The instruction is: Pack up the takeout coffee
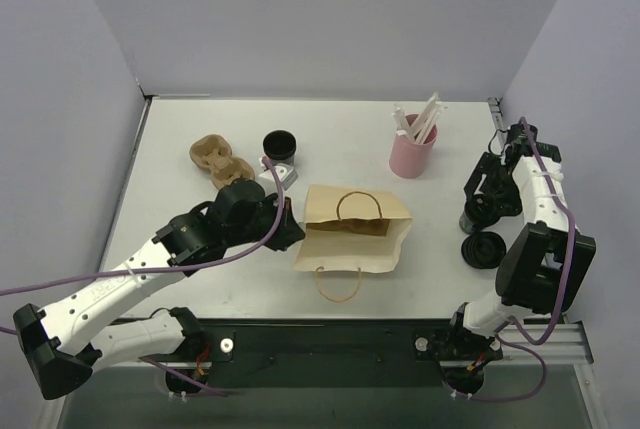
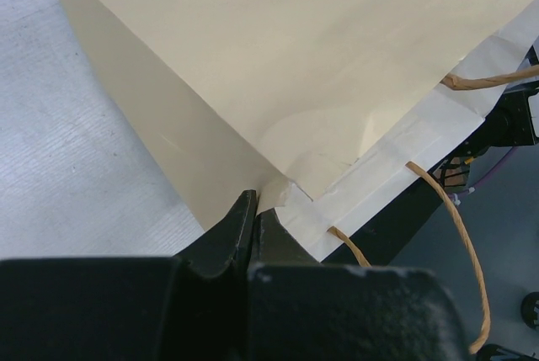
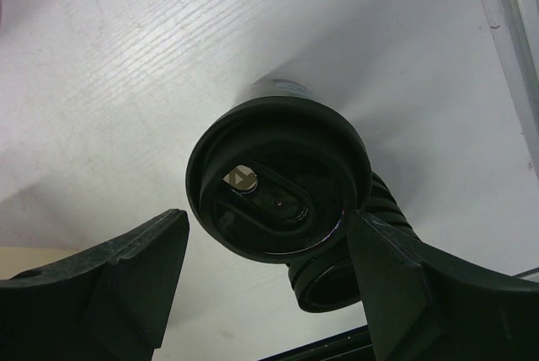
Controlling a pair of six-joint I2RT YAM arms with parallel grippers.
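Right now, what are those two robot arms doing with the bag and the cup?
They are getting ready to pack a coffee. The left gripper is pinched shut on a corner of the paper bag, which lies on its side on the table. The right gripper is open, its fingers on either side of a black lidded coffee cup, not gripping it yet.

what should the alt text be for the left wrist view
The left gripper, jaws closed, pinches a corner of a cream paper bag at its open end, seen close up from the wrist. The bag fills most of the picture, a brown twine handle loops off its white-lined rim at right, and the white table shows at left.
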